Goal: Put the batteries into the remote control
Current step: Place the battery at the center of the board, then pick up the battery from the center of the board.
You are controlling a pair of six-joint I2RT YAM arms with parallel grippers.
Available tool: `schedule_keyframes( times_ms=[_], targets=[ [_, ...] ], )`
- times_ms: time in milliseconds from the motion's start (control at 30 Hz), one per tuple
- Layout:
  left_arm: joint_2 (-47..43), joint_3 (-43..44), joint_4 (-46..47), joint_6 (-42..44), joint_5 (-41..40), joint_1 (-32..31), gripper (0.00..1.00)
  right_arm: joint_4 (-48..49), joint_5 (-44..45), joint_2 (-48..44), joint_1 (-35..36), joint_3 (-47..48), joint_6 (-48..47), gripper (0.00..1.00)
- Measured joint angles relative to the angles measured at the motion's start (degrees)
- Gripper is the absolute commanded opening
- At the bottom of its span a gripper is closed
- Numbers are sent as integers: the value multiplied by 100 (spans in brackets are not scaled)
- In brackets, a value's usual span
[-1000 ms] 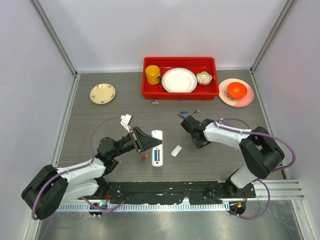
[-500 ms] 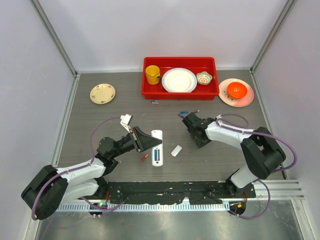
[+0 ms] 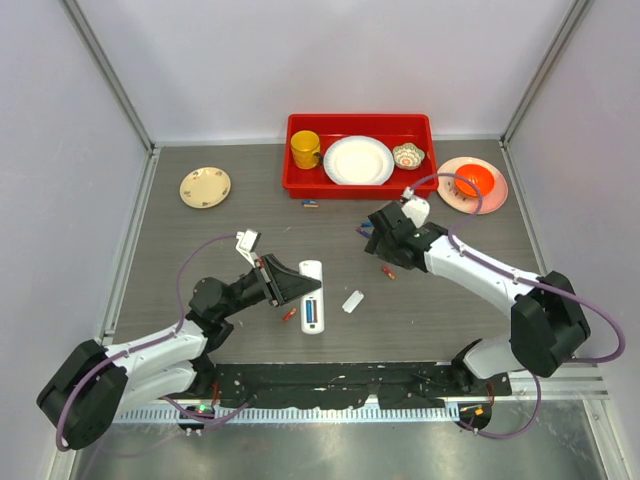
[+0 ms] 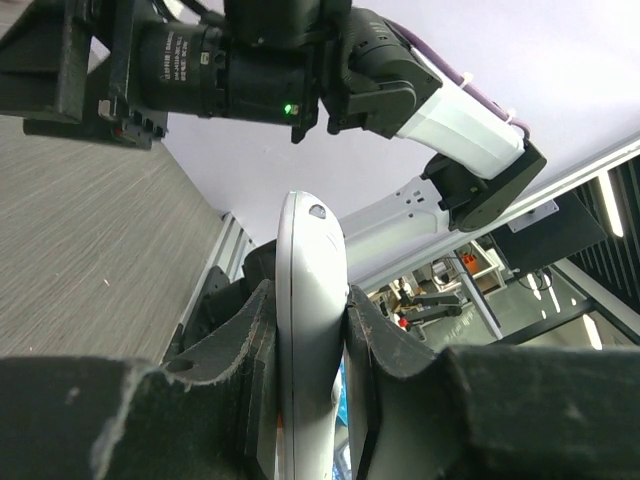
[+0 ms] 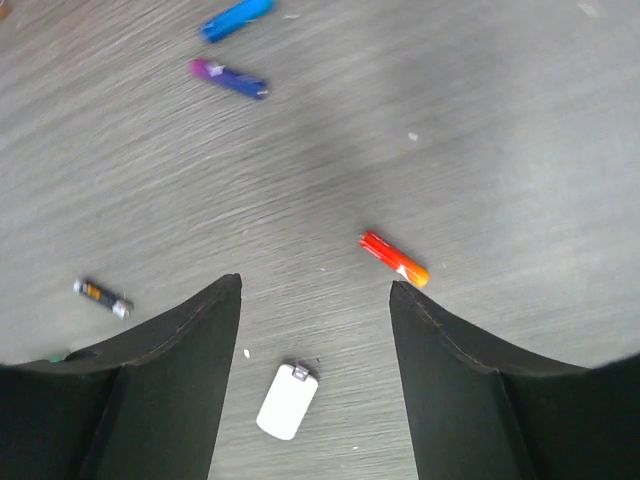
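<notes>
Grey tabletop [image 5: 500, 120] shows beneath the right hand [image 5: 315, 285], fingers parted; left hand [image 4: 310, 330] clamps the remote control [image 4: 310, 235].

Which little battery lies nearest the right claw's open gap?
The red-orange battery, just before the right gripper; the dark battery lies aside, the blue battery and purple battery farther ahead.

The top external camera looks down from above and behind the 2 arm bases, taking in the whole desk [image 3: 250, 200] to the red tray [image 3: 360, 192]. The left wrist camera sits low and close behind its jaws, facing nearly level past the edge-on remote control [image 4: 310, 330] to the right arm [image 4: 450, 110]. The right wrist camera looks steeply down between its jaws at a red-orange battery [image 5: 394, 259] and a small white plate [image 5: 287, 401], both shared with the top view.
</notes>
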Motion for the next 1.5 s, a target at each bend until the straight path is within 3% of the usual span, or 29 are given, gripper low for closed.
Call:
schedule_keyframes(
  times_ms=[67, 233, 433, 767, 1500],
  targets=[
    [-26, 0, -48, 13, -17, -4, 0, 229, -306, -28, -9, 87, -1099, 56],
    [-26, 0, -133, 22, -17, -4, 0, 227, -839, 684, -48, 623, -3265, 51],
    [-33, -24, -160, 26, -13, -4, 0, -42, -1139, 1327, -227, 752, -4369, 47],
    [-31, -39, -173, 136, -9, -4, 0, -258, -1499, 1718, -542, 1106, -4964, 43],
    [118, -39, -168, 149, -4, -4, 0, -280, -1641, 2068, -540, 955, -5045, 36]
  ],
)
